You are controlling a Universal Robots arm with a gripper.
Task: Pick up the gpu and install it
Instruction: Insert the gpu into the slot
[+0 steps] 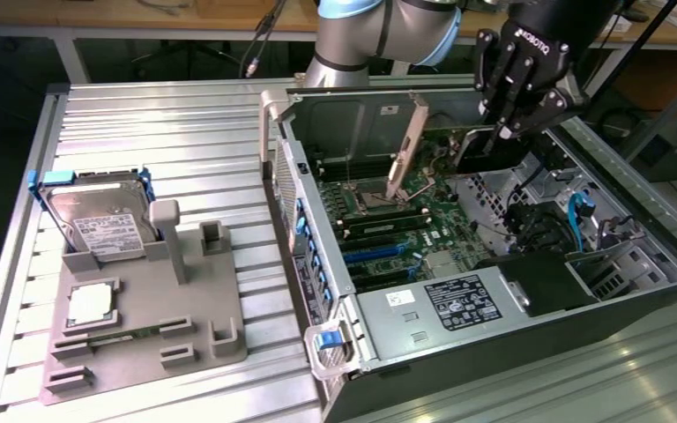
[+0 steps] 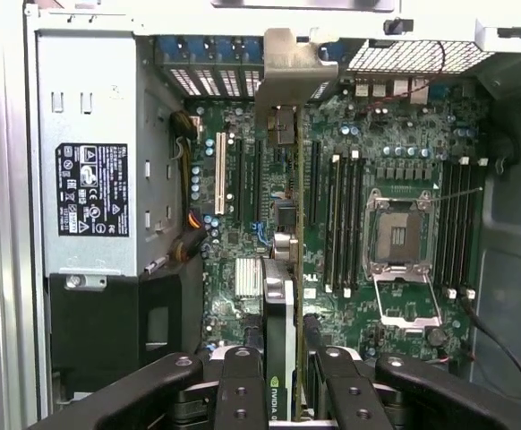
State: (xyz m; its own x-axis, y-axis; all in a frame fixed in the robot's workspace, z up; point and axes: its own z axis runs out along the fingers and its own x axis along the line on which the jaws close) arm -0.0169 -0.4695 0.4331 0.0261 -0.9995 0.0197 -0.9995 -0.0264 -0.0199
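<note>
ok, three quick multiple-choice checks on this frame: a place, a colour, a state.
1. The hard drive is: A in the grey holder outside the case; B inside the case; C atop the case.
2. The latch on the case's corner by the holder is: A red; B blue; C yellow.
3. The gripper is: A open, empty; B shut on the gpu; C shut on the hard drive.
Answers: 1A, it stands in the holder at the exterior view's left. 2B, plainly blue. 3B, it clamps the card's edge.
</note>
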